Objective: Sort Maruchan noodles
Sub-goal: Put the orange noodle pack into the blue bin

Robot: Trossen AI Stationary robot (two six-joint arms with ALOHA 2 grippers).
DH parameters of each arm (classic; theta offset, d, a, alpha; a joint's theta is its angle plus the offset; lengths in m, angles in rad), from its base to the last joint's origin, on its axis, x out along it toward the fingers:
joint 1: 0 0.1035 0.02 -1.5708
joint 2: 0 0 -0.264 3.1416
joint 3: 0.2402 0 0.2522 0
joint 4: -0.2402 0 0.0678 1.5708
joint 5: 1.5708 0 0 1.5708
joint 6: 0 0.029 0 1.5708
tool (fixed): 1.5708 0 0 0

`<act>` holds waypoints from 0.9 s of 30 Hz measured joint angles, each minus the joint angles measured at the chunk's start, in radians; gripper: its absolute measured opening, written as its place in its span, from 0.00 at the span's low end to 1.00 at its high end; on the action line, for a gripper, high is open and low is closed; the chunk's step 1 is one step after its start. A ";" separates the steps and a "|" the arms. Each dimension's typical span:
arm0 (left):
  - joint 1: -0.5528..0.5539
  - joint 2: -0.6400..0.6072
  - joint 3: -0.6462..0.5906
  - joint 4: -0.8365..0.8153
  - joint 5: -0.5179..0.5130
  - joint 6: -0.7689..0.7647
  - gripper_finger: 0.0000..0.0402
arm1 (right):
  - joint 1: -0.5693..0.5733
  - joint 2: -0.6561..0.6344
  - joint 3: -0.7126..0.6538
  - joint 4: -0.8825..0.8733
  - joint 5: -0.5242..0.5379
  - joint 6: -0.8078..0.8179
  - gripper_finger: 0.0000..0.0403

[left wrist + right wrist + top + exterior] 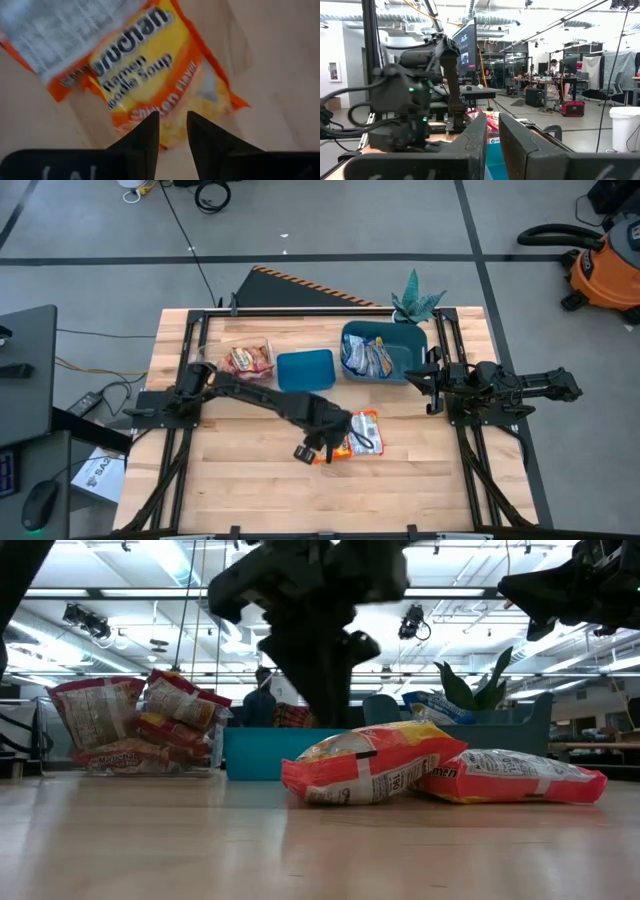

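I see my left hand (322,450) narrowly parted over orange crinkly noodle packets (362,432) on the table, near the teal plastic bin (383,352) holding blue-silver packets (366,356). Red packets (248,359) fill the clear box beyond it; my right hand (492,131) waits beside the bin, narrowly parted.

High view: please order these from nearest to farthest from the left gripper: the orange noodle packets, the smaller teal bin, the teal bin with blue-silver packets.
1. Orange-yellow crinkly plastic noodle packets, directly beside the left gripper, mid-table.
2. Smaller teal plastic bin, toward the table's back.
3. Teal plastic bin with blue-silver packets, back right.
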State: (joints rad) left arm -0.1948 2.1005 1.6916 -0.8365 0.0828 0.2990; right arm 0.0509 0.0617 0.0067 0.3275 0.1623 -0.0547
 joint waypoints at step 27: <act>-0.117 0.066 0.002 0.410 -0.240 0.000 0.54 | 0.000 0.001 0.000 0.000 0.001 0.000 0.14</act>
State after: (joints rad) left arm -0.3115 2.1663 1.6934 -0.4262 -0.1569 0.2994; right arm 0.0509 0.0628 0.0067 0.3278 0.1632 -0.0547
